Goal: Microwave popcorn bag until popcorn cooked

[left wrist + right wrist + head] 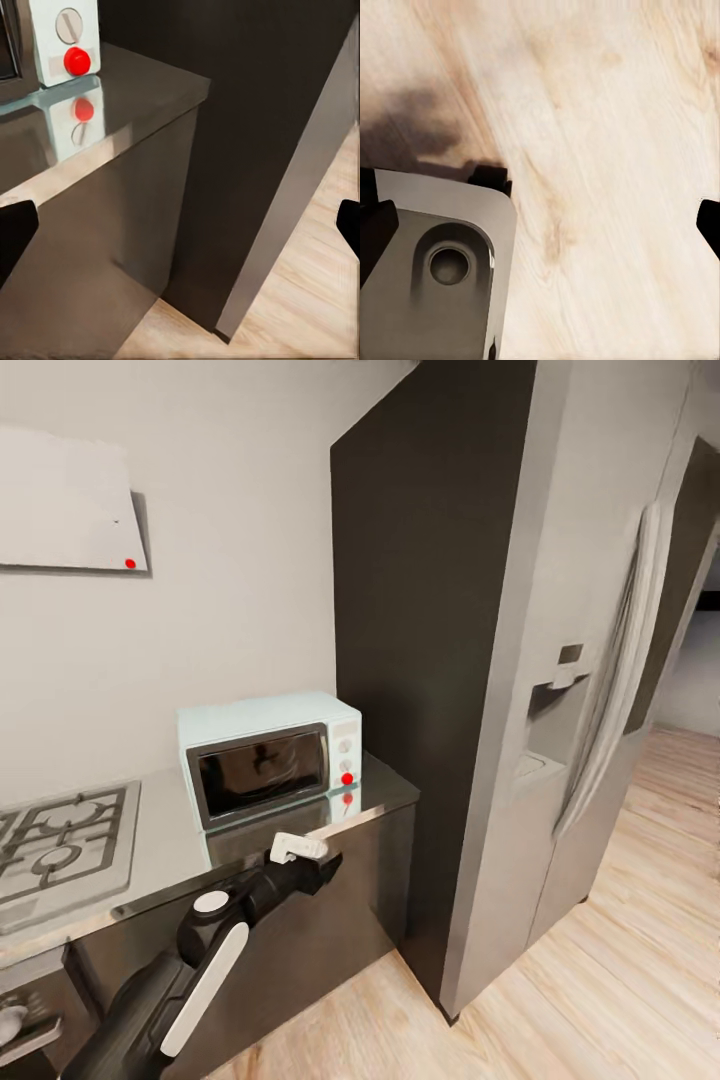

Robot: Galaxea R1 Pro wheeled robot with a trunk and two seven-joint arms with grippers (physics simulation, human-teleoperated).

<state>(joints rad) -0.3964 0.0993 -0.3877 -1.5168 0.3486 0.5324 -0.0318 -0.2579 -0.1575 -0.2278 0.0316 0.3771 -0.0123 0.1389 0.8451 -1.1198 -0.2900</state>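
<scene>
Microwave [268, 758] near countertop [170, 840] edge

A grey gas hob [62, 845] with black grates sits at the left, set into the worktop; on the pale wall [230, 560] above it hangs a white panel [65, 500] with a red dot at its lower right corner; to the right stands a tall dark cabinet side [420, 610], and beyond it a grey fridge [590, 690] with a long pale handle and a dispenser recess; light wooden floor [600, 980] runs along the near right.
</scene>
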